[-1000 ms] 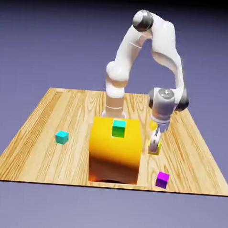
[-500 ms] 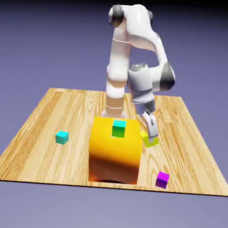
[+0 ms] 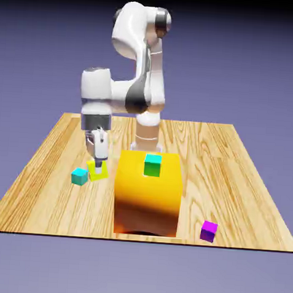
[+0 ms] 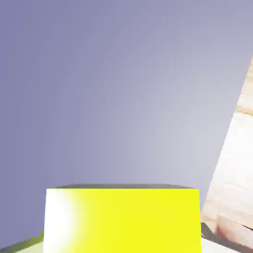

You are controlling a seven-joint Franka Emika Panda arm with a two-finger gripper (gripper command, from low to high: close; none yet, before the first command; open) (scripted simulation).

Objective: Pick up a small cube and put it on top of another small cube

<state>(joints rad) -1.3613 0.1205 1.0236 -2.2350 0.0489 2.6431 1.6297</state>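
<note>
**One Yellow Cube in the Pinch, Beside Its Target**

One small yellow cube (image 3: pixel 97 171) sat pinched between the fingers of the gripper (image 3: pixel 98 165), which was pressed together on it; in the hand view the cube (image 4: pixel 122 220) filled the lower part of the picture and hid the fingertips. The hand hung over the left part of the wooden table (image 3: pixel 41 185), well left of the big orange-yellow block (image 3: pixel 148 195) that carried a teal-topped cube (image 3: pixel 152 165). The cyan cube (image 3: pixel 80 176), the target, lay on the table just to the left of the held cube and slightly nearer the camera. A purple cube (image 3: pixel 209 231) lay at the near right, well apart.

The yellow cube looked high, well above the cyan cube's own level but not over it. By my judgement a sideways move at that height was safe: the held cube would pass above the target. A release while off-centre would tip it off an edge. The hand view looked mostly past the table, so alignment could not be checked there.
</note>
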